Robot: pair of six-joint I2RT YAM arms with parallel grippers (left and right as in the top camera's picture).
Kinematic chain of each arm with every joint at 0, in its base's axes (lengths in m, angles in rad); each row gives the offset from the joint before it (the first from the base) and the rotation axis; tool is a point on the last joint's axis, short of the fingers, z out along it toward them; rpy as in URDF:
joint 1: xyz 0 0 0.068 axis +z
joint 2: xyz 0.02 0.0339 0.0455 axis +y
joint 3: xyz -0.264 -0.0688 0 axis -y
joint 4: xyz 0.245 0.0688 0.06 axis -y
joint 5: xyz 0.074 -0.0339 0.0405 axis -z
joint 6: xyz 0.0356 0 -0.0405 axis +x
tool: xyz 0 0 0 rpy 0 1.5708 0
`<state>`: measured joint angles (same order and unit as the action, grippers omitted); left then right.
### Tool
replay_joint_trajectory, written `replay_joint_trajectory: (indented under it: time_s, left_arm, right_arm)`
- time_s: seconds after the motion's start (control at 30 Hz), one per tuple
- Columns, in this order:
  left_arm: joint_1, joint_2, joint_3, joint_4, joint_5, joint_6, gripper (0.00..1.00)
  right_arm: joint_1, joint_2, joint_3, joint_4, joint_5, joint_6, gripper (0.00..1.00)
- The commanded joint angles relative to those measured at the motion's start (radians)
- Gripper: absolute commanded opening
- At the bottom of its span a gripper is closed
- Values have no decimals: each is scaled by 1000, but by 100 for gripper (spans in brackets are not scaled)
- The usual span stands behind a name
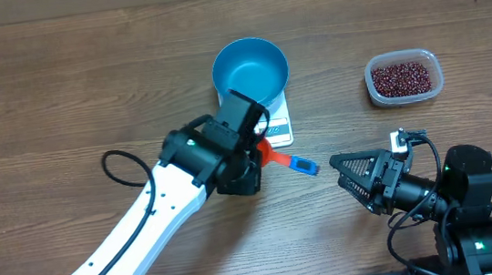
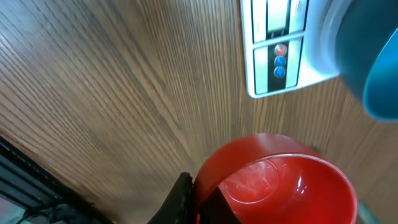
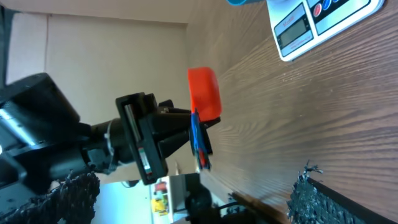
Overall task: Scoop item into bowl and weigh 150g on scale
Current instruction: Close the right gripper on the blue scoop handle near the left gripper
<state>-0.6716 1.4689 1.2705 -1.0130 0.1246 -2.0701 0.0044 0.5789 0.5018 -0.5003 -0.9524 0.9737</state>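
The left gripper [image 1: 260, 151] is closed tight on a red scoop [image 1: 274, 155], whose blue handle sticks out to the right over the wooden table [image 1: 57, 84]. In the left wrist view the cup of the scoop [image 2: 277, 180] is empty, with only a shine on its inside. It hangs above bare wood just near of the scale [image 2: 277, 50]. The right wrist view shows the scoop [image 3: 204, 93] from the side, lifted off the table in the black jaws.

The white scale [image 1: 280, 130] lies at the far middle of the table, with its display and buttons on the near edge. The blue bowl [image 1: 246, 64] stands on it and covers most of the platform; nothing can be seen inside the bowl.

The beans [image 1: 402, 76] are well to the right, in a clear plastic tub [image 1: 438, 81] at the far right of the table, apart from the scale.

The right gripper [image 1: 339, 172] has its jaws spread wide and holds nothing. It points left toward the scoop's handle, near it but not touching.
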Motion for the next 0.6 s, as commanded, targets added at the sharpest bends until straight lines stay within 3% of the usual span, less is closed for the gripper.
replay_joint_trajectory:
  time_s: [0.0,0.27,0.57]
  left_arm:
    - [-16,21,15,9,3,-14,4]
    - [-17,30,15,12,34,-14,4]
    - [-23,30,15,24,88,-14,4]
  right_arm:
    - [38,0,25,4,89,-30,100]
    - [135,10,25,5,201,-30,100]
    - [147,106,25,16,219,-25,100]
